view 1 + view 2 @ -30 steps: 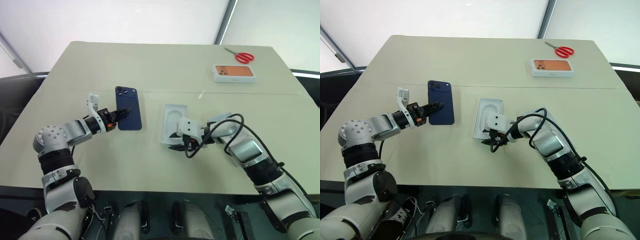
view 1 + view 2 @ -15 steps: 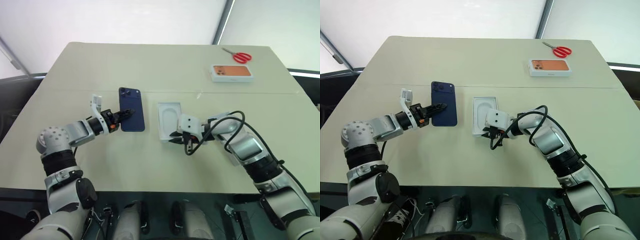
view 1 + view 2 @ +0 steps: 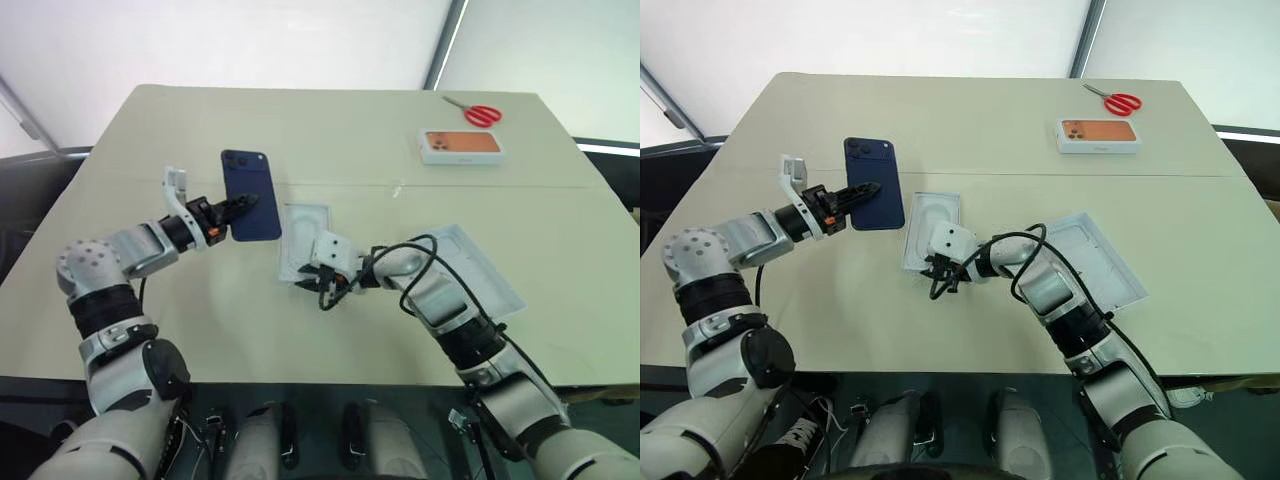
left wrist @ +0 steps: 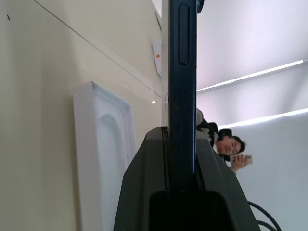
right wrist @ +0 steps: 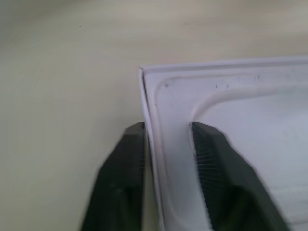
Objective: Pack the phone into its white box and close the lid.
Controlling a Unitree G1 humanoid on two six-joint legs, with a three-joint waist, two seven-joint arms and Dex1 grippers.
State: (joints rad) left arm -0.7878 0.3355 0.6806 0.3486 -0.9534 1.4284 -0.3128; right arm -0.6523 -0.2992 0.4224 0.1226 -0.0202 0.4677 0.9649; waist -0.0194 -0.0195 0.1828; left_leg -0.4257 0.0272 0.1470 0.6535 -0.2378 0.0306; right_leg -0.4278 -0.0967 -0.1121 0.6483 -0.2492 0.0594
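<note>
The left end effector (image 3: 240, 205) was closed on the phone (image 3: 250, 180). It pinched the long side edge, so the slim navy body stood upright and clear of the surface (image 3: 350, 130), with its glossy back and camera cluster turned toward the head camera. Gripping by the edge left much of both broad faces free, which probably made it easier to lay the phone flat into a tray later.

The box (image 3: 305, 228) lay just beside the raised phone with its white moulded inside facing up. The right end effector (image 3: 310, 284) sat astride the box's near corner rim. Whether it was clamped there or only straddling the rim could not be told. Taking the box at a corner let the arm slide or turn the light shell without reaching across it.

What looked like the lid, shallow and rimmed, rested well apart on the far side of the right forearm (its floor read pale here, so the match was a judgement). With the phone in the air and the box open and bare, nothing had been packed yet. Keeping the phone up also left room below for the other arm to work.

An orange-pictured box (image 3: 462, 146) and red scissors (image 3: 487, 115) sat near the far right corner, away from all of this.
</note>
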